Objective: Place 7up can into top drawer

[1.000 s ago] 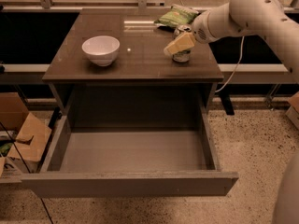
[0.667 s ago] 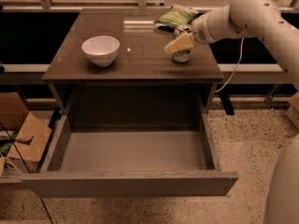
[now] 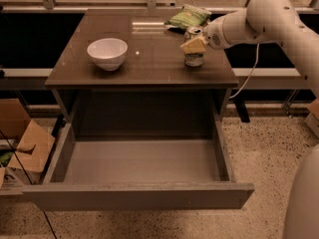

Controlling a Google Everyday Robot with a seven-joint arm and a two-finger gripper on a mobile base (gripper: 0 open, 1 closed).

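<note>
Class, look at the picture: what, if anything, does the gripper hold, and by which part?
It cannot be told. The gripper is at the middle of the 7up can, which stands on the table.

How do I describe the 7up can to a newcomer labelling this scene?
On the dark table, look right, just before the green chip bag. The 7up can stands there with the pincer at its middle: the only small upright green-and-silver cylinder.

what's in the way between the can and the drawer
Nothing visible. The can stands at the table's right front with the pincer at its middle; the drawer hangs open below, its bottom bare. The bowl sits off to the left.
</note>
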